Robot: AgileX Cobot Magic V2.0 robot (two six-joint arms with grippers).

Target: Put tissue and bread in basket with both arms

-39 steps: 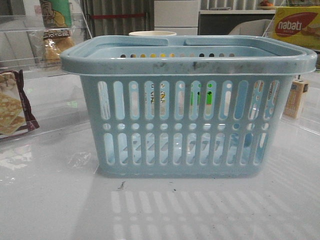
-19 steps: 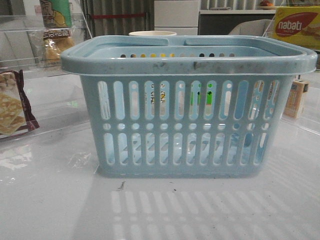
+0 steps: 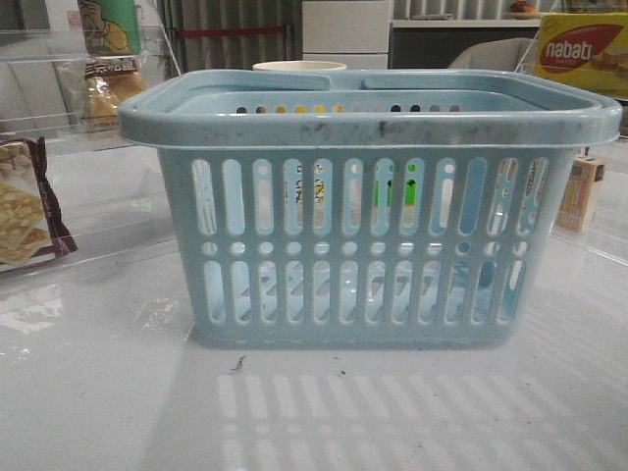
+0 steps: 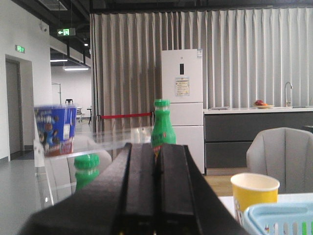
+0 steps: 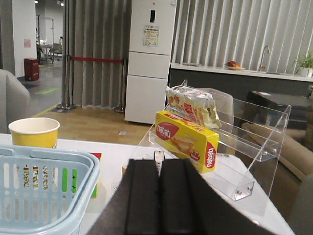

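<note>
The light blue basket stands in the middle of the table, and its rim also shows in the left wrist view and the right wrist view. The bread, golden-brown in a clear packet with a printed top, stands on the clear shelf at the far left. The tissue is out of view. My left gripper is shut and empty, held up level to the left of the basket. My right gripper is shut and empty, to the right of the basket. Neither gripper shows in the front view.
A maroon-edged cracker packet lies at the left. A beige carton and a yellow Nabati box on a clear shelf are at the right. A yellow cup stands behind the basket. A green bottle stands far left.
</note>
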